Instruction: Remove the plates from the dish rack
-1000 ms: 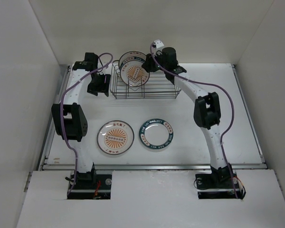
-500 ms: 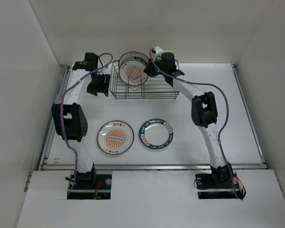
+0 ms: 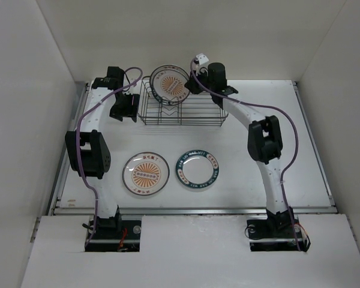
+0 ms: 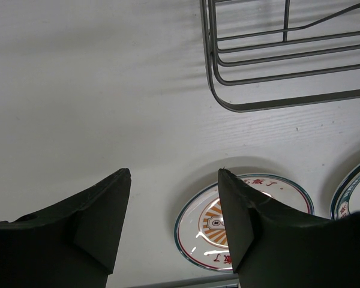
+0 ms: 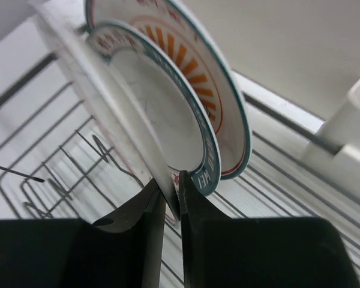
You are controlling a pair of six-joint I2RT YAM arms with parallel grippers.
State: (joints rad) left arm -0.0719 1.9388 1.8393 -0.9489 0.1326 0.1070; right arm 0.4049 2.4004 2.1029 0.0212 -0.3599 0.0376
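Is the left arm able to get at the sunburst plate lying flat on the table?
Probably yes. The left hand hangs open beside the dish rack, and the sunburst plate lies on the table with nothing between them. The right hand is away at the rack, gripping a sunburst plate.

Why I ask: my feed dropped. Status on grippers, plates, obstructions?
Right gripper shut on front sunburst plate in dish rack. Left gripper open, empty, beside rack. Teal-rimmed and sunburst plates racked behind it; two plates flat on table. Nothing blocking.
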